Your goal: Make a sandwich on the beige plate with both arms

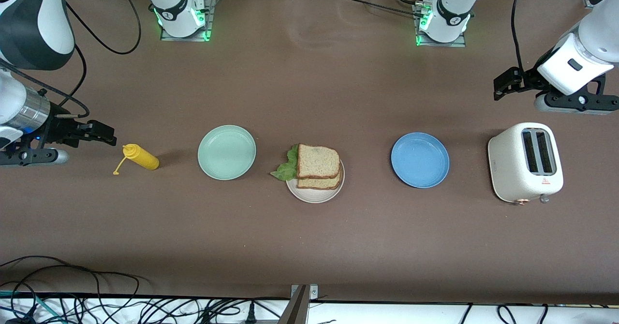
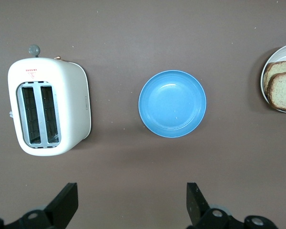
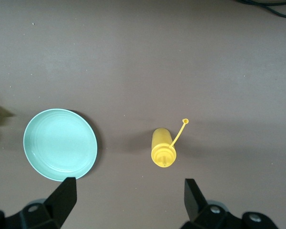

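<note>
On beige plate (image 1: 314, 194): one sandwich (image 1: 316, 167), two slices; left hand (image 2: 131, 202), right hand (image 3: 128, 200) wide open, empty.

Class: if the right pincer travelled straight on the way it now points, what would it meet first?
The right pincer points down at bare table between the yellow bottle and the green plate; probably the table first.
</note>
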